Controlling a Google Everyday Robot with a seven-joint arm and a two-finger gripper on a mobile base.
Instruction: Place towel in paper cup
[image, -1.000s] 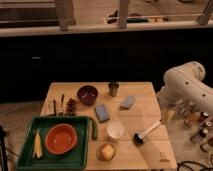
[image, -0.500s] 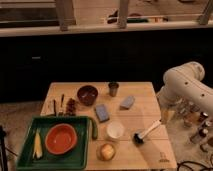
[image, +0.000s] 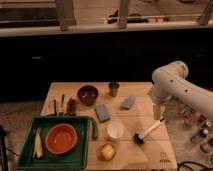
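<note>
Nothing on the table (image: 150, 155) is shifting over this last second: only the arm is moving slowly by the right edge, and every object is sitting just where it was. The end effector (image: 159, 114) is hanging over the right side of the table, pointing down, released and carrying nothing. It is hovering well apart from the towel (image: 128, 102), which is lying flat toward the far edge, right of the middle, with the blue block (image: 102, 112) to its left and the small metal cup (image: 114, 89) behind it. The paper cup (image: 115, 131) is standing upright nearer the front edge, mouth up and seemingly empty, beside the green tray (image: 30, 152); a brush (image: 148, 130) is lying to its right. To my eye the job is not really starting yet. The slow move left is suggesting the arm is only lining up, and it is needing to swing left and drop onto the towel first.
</note>
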